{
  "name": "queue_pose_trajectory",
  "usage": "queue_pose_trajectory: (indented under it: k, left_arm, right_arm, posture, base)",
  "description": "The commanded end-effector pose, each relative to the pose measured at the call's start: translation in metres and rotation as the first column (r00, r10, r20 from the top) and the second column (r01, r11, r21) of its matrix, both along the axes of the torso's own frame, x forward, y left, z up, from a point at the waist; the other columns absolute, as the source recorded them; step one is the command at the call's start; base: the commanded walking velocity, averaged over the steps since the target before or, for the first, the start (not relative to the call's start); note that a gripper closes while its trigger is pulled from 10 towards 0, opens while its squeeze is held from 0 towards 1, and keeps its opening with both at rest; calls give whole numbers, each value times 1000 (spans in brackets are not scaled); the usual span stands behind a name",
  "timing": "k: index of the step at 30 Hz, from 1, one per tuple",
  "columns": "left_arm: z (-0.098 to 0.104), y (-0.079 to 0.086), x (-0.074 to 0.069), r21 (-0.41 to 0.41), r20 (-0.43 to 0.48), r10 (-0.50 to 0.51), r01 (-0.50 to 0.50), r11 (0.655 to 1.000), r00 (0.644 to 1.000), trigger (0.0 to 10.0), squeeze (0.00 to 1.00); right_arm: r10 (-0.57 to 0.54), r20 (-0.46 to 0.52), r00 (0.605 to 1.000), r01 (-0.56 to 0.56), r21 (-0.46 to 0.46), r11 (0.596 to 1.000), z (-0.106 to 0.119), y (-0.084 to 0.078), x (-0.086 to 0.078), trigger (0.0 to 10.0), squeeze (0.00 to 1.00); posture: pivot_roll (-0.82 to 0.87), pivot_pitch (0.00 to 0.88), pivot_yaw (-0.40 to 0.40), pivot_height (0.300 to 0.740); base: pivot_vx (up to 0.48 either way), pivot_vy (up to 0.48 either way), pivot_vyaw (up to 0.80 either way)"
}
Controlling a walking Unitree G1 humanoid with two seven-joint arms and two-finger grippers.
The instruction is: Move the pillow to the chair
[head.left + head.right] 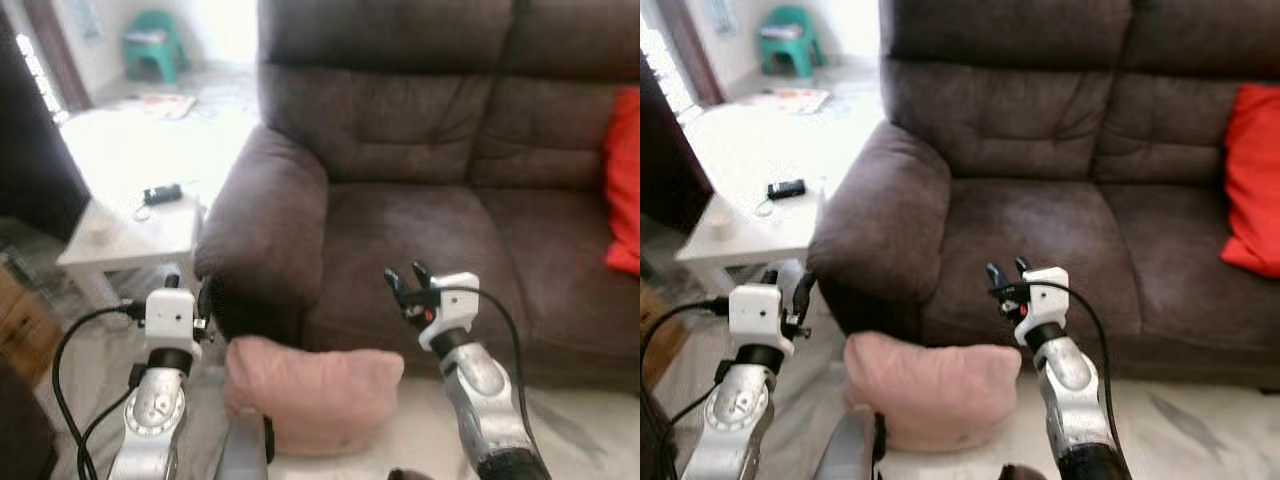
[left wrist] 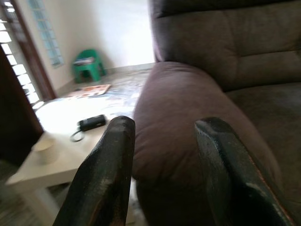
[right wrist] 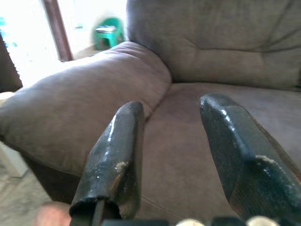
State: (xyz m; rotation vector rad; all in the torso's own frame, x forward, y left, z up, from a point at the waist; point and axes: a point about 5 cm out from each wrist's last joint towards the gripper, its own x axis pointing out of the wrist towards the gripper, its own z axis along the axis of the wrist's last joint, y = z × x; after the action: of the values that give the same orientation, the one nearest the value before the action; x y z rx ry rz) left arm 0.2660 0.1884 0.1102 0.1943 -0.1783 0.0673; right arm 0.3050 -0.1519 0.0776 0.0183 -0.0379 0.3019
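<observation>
Pink pillow (image 1: pixel 312 393) on floor, both arms raised, right pincer (image 1: pixel 405 279) parted, left pincer (image 2: pixel 164 174) parted

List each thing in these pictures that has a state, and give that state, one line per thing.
pink pillow: on the floor against the sofa front, not held
left gripper: open, empty, near the sofa arm
right gripper: open, empty, above the seat front
red cushion: leaning on the sofa

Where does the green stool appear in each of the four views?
Left eye view: green stool in the upper left corner, by the far wall.
Right eye view: green stool again in the upper left corner.
Left wrist view: green stool beyond the white table.
Right wrist view: green stool, blurred, behind the sofa armrest.
Shared landmark: the sofa armrest.
</observation>
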Motion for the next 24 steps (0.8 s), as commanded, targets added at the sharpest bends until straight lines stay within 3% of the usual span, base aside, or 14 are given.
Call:
queue_pose_trajectory:
  k: [1,24]
  left_arm:
    - [4,-2,2,-4,15,-7,7,1000,1000,10000,0]
    - [3,-3,3,-10,11,-3,3,1000,1000,10000,0]
  right_arm:
    - [2,13,1000,-2,2,1000,5,-1,3,10000,0]
    - [17,3,1000,-17,-9,1000,3,1,2,10000,0]
  posture:
    - [59,37,-24,625]
    - [58,43,-24,605]
  base:
    - [0,0,0]
    - [0,0,0]
